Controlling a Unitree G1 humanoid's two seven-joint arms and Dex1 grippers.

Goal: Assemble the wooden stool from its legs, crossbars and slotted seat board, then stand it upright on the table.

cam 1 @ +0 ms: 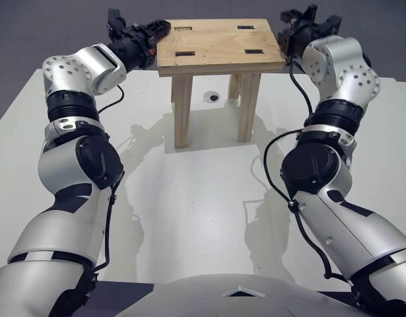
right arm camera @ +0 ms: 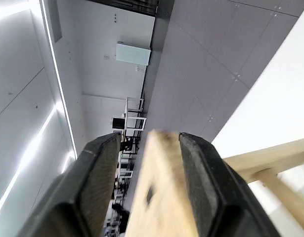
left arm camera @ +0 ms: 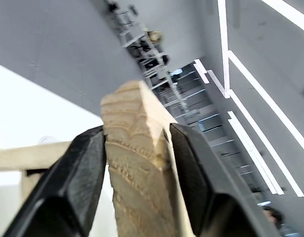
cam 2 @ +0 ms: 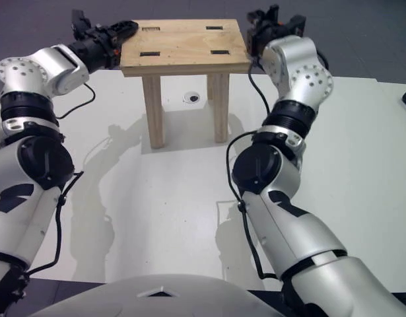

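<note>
Two claws [cam 1: 158,30] [cam 1: 288,28] release seat board's [cam 1: 216,45] opposite ends.

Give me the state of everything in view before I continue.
wooden stool: assembled, standing upright on the table.
seat board: on top, level, being released at both ends.
left gripper: opening at the seat board's left edge.
right gripper: opening at the seat board's right edge.

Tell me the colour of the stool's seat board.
Pale wood tan with four dark slots; the seat board shows best in the left eye view.
</note>
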